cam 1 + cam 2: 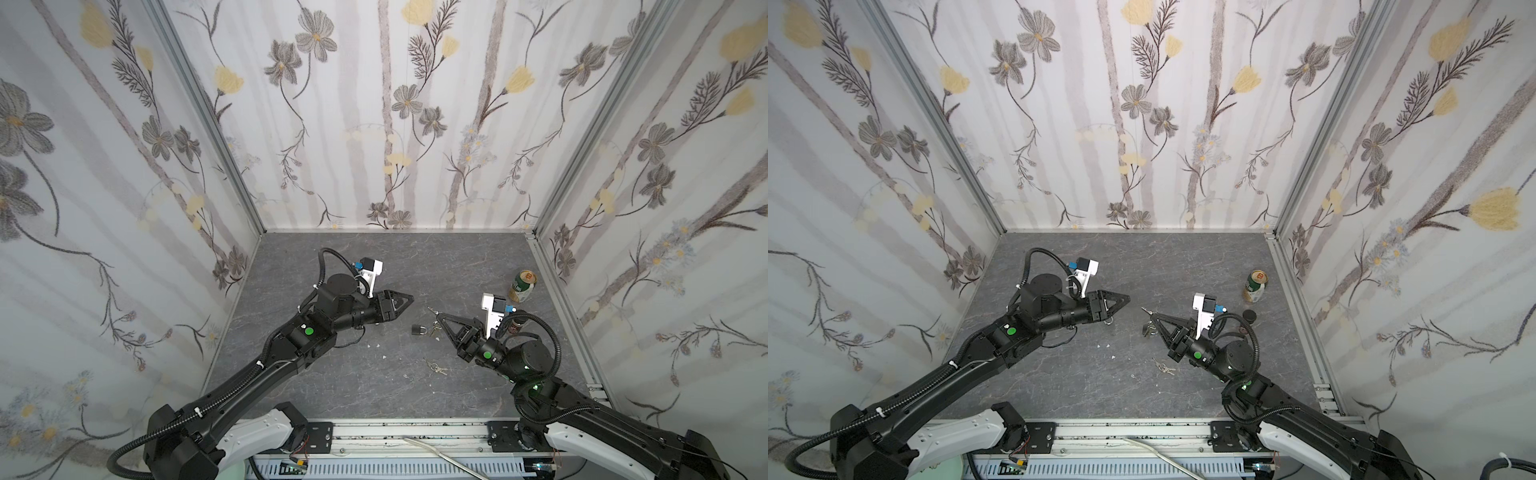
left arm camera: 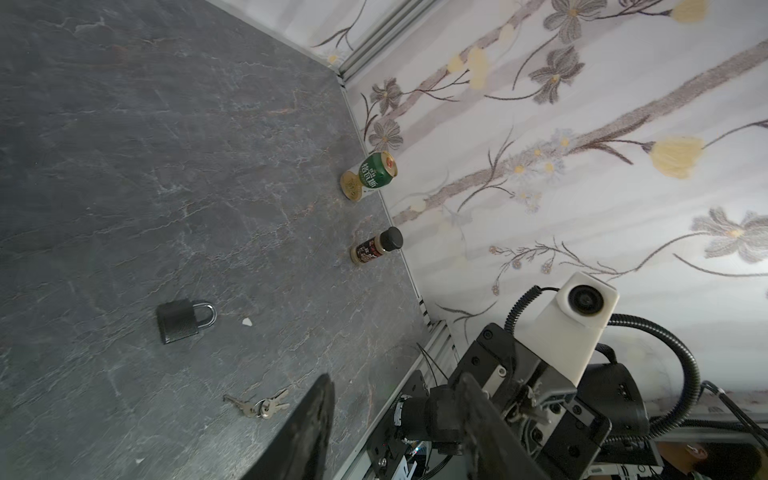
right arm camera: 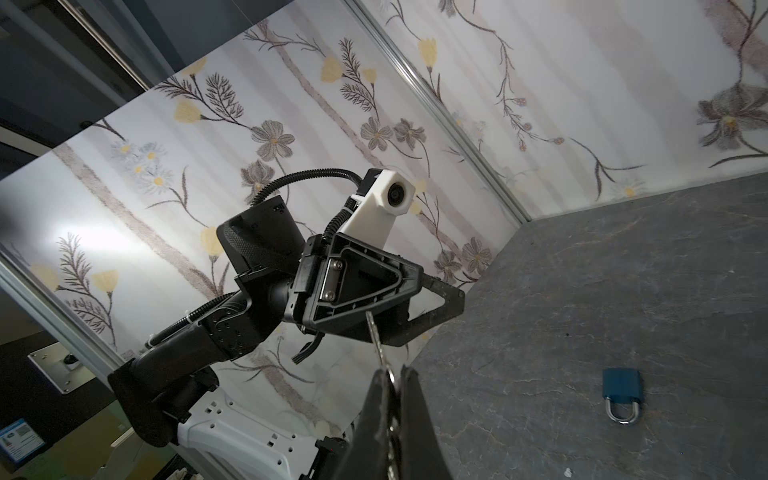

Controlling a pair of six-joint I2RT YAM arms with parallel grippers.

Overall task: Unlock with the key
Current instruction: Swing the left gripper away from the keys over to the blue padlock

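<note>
The right pincer [image 3: 395, 372] is clenched on the key [image 3: 373, 336] at its head, with the blade jutting free. The key looks thin, stiff and slick, so it would likely twist in a loose hold. Beyond it, at 8 o'clock of that tip in a top view, the padlock [image 1: 417, 330] lies flat on the counter [image 1: 332, 390]. It is probably dense, rigid and apt to slide, and best pinched across its body. Farther off, at 10 o'clock, the left pincer [image 1: 405, 305] hangs released and empty. Only the right wrist view shows the padlock as blue.
</note>
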